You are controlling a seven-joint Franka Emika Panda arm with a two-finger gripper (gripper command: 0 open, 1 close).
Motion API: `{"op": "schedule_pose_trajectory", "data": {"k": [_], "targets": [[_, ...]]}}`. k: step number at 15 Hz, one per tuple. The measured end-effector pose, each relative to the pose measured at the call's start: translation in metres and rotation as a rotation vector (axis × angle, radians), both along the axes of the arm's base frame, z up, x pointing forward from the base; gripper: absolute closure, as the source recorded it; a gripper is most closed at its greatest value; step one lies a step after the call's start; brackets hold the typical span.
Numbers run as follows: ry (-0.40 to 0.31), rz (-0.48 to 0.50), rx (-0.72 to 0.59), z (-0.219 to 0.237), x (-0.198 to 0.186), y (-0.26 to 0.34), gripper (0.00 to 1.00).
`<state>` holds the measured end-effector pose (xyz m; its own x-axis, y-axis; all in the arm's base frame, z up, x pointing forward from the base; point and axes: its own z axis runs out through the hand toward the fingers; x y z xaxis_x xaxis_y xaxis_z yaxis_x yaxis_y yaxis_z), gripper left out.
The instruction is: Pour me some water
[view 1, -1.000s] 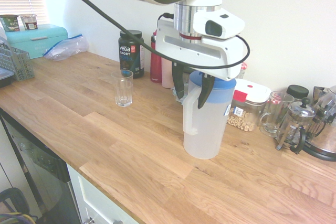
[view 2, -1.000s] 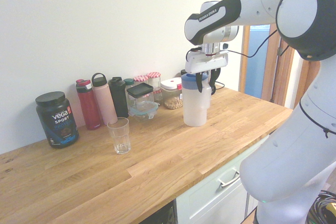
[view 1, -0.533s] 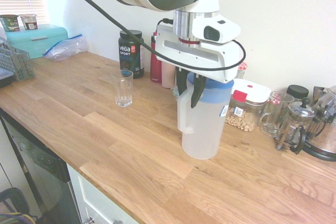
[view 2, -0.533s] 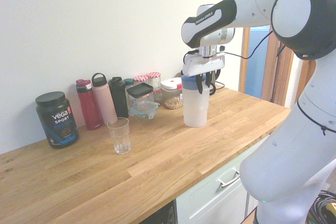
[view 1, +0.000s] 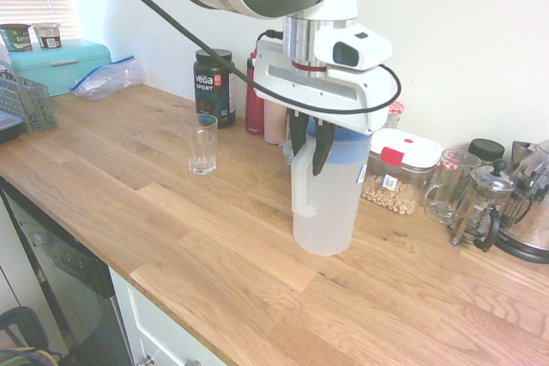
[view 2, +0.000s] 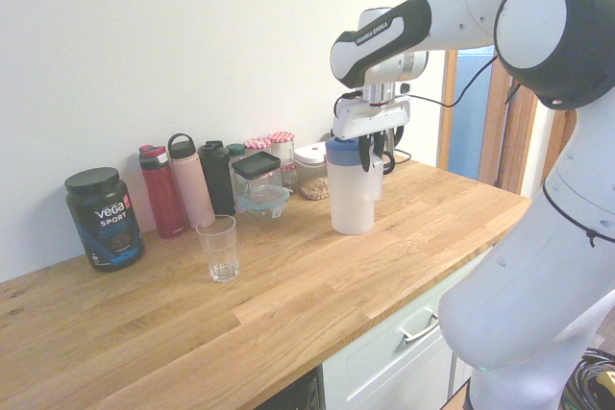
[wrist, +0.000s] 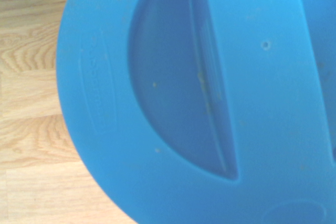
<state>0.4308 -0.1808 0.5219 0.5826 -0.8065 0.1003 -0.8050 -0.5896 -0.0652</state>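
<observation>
The gripper was clamped on the handle of the blue-lidded pitcher — standing on the wooden counter, well apart from the glass. Risk: a full pitcher held by its handle alone might swing or slip when lifted — spilling water.

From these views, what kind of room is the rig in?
Almost certainly a home kitchen. A long wooden countertop runs above white drawer fronts, and it carries kitchen gear: a French press, a bread bin, a drinking glass and a blue-lidded water pitcher.
</observation>
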Motion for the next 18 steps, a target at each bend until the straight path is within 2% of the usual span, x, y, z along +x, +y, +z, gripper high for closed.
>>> {"op": "schedule_pose_trajectory", "data": {"k": [6, 8, 13, 18], "targets": [[-0.069, 0.035, -0.032, 0.064, -0.005, 0.019, 1.00], [-0.083, 0.091, -0.047, 0.085, -0.010, 0.041, 1.00], [-0.061, 0.395, -0.068, 0.114, -0.007, 0.126, 1.00], [0.046, 0.697, -0.106, 0.115, 0.017, 0.210, 1.00]]}}
